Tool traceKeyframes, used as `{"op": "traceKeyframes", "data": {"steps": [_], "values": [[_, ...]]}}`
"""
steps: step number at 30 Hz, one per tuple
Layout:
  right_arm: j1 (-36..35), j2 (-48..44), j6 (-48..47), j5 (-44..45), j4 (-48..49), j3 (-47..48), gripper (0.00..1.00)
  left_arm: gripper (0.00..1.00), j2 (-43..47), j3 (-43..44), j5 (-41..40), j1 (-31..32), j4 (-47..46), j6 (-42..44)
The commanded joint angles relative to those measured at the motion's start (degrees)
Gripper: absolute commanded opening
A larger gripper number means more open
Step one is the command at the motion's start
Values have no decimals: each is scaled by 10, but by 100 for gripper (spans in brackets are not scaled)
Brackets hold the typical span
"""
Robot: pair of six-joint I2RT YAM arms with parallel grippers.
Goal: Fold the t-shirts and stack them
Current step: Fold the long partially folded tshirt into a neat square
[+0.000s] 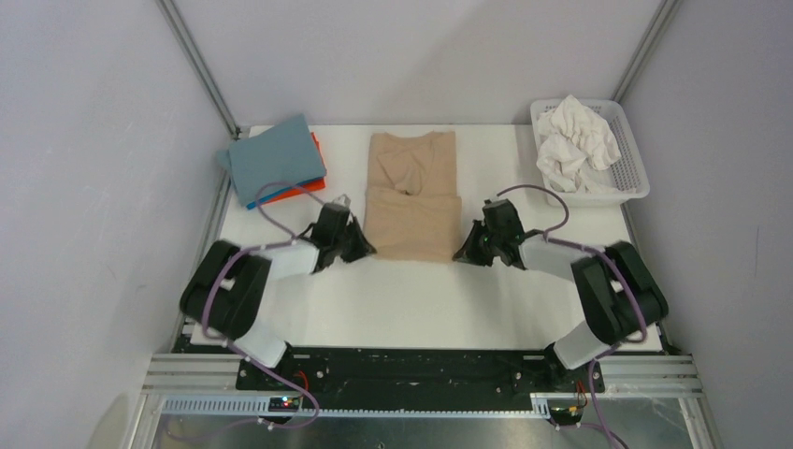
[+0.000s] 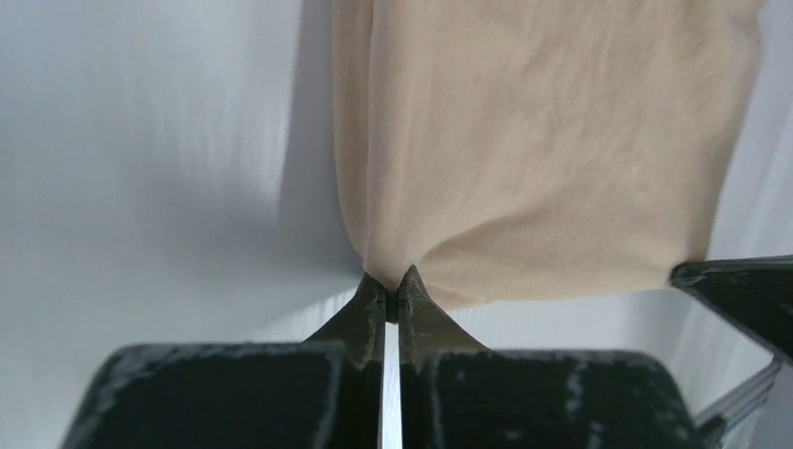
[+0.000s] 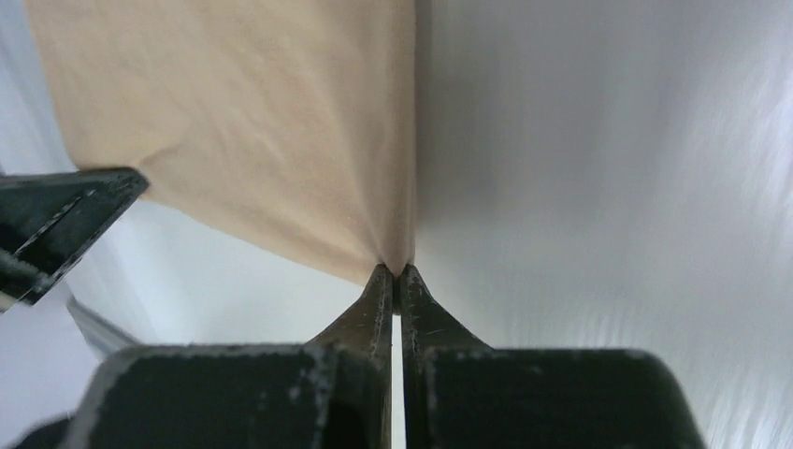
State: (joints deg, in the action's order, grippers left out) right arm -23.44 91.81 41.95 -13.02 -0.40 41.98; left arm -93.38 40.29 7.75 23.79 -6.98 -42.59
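- Overhead, the tan t-shirt point(image 1: 411, 201) lies in the middle of the table point(image 1: 421, 299), folded to a narrow strip, with an arm at each near corner.
- The left wrist camera goes in close: the left gripper point(image 2: 393, 281) is pinching the shirt's near left corner, fingers tight on the cloth.
- The right wrist camera mirrors it: the right gripper point(image 3: 394, 273) nips the near right corner.
- Only the overhead view catches the folded stack point(image 1: 276, 164) at far left, grey-blue on top, and the white shirts point(image 1: 577, 140) crumpled in the basket point(image 1: 636, 178).

The left gripper point(image 2: 387, 292) pinches a corner of the tan-beige cotton t-shirt point(image 2: 552, 140) (jaws pressed together) over the white table surface point(image 2: 150, 187).
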Motion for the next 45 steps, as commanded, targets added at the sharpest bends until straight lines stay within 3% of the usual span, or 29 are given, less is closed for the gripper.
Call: {"op": "traceKeyframes", "data": {"steps": [1, 6, 12, 17, 22, 27, 29, 36, 40, 45], "values": [[-63, -123, 2, 29, -126, -45, 0, 0, 147, -106, -46, 32, 74, -23], [-152, -282, 52, 68, -259, -83, 0, 0, 376, -186, -130, 146, 214, -84], [-239, -468, 108, 53, -404, -101, 0, 0, 652, -215, -130, 263, 337, -113], [-292, -585, 145, 2, -449, -101, 0, 0, 774, -213, -44, 293, 340, -96], [-317, -623, 152, -17, -445, -99, 0, 0, 843, -213, -16, 297, 341, -97], [-275, -597, 91, 8, -438, -50, 0, 0, 816, -187, -68, 296, 341, -96], [-247, -573, 58, 28, -453, -19, 0, 0, 790, -168, -119, 296, 341, -87], [-118, -492, -5, -37, -386, 26, 0, 0, 687, -98, -310, 281, 342, -55], [-66, -458, -29, -67, -339, 45, 0, 0, 603, -57, -312, 219, 328, -31], [-8, -409, -32, -122, -270, 52, 0, 0, 526, -20, -246, 122, 297, -8]]}}
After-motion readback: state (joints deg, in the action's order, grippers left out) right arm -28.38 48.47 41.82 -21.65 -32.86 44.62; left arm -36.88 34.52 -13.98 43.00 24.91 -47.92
